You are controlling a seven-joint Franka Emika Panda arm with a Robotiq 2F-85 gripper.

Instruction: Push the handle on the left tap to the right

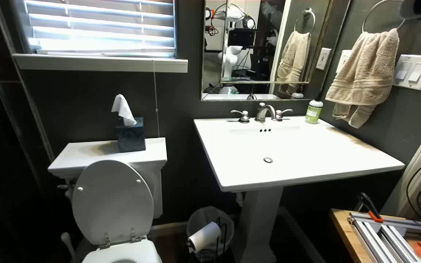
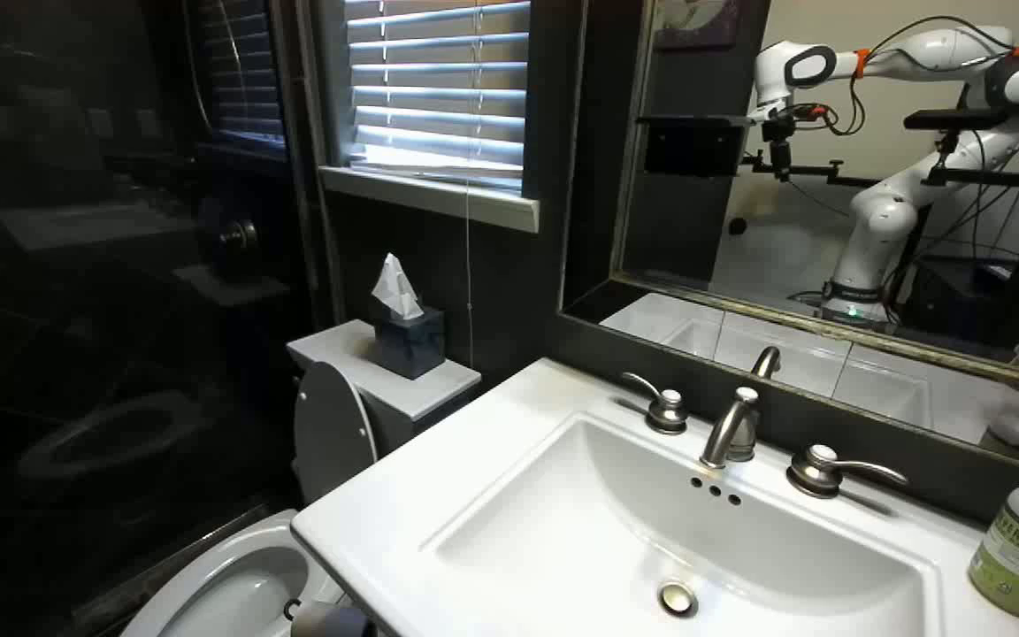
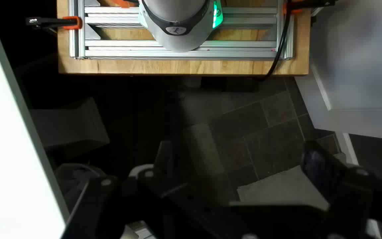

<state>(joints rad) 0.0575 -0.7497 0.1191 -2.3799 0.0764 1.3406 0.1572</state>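
I count two short taps [image 2: 667, 418] here, each with one handle [image 2: 643, 383], so two in all, and one curved spout [image 2: 729, 432]. The one basin [image 2: 509, 526] has three overflow holes [image 2: 716, 491] and one drain [image 2: 677, 599]. Beyond these I number one soap bottle [image 1: 313, 111], one tissue box [image 1: 131, 136], one toilet [image 1: 113, 202], one towel [image 1: 367, 69], one waste bin [image 1: 193, 221], one paper roll [image 1: 206, 236], one window blind [image 1: 101, 29] and two light switches [image 1: 417, 72]. Two clamps [image 3: 52, 22] show in my wrist view. I have one gripper [image 3: 238, 148], with two fingers [image 3: 164, 157].
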